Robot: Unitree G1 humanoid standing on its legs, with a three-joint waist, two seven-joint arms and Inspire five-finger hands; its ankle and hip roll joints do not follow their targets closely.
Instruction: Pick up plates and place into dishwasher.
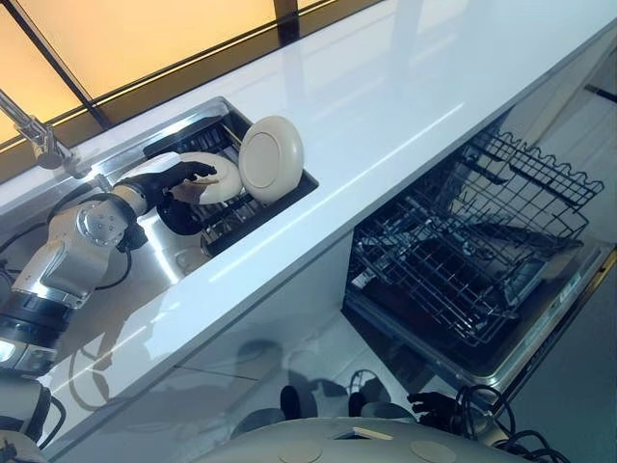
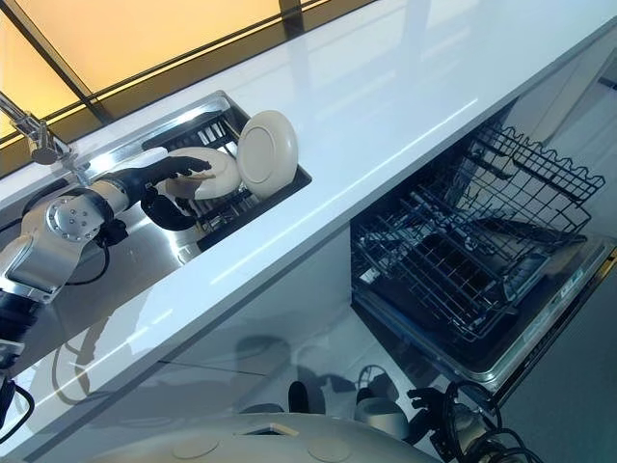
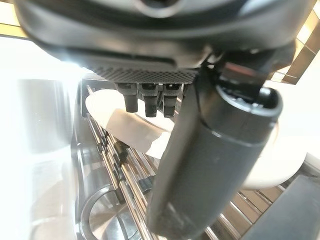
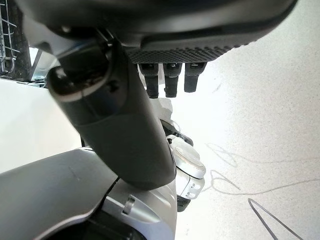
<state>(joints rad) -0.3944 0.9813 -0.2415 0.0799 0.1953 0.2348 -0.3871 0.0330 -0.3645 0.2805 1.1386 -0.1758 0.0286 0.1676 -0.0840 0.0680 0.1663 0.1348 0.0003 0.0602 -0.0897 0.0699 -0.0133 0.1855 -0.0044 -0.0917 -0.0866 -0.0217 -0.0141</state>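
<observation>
STEP: picking the first plate, judged | LEFT HAND (image 1: 189,177): fingers laid over the leaning plate (image 1: 214,179) in the sink rack (image 1: 253,214), thumb below it, still open | upright plate (image 1: 271,158) at its 3 o'clock | NEXT: lift clear, carry to dishwasher basket (image 1: 469,253) at 4 o'clock | RIGHT HAND (image 4: 125,120): hangs empty, fingers relaxed

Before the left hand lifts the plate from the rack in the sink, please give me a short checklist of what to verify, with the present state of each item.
1. Left hand reaches the lying plate: ok, its fingers rest over it.
2. Firm grip on this plate: cannot tell; the left wrist view shows the thumb in front, no clear closure.
3. Upright plate stands free of the hand: ok, though it is close beside.
4. Dishwasher is open, lower rack pulled out: ok.
5. Rack has free space: ok, no dishes visible.
6. Right hand out of the way: ok, near the floor.
</observation>
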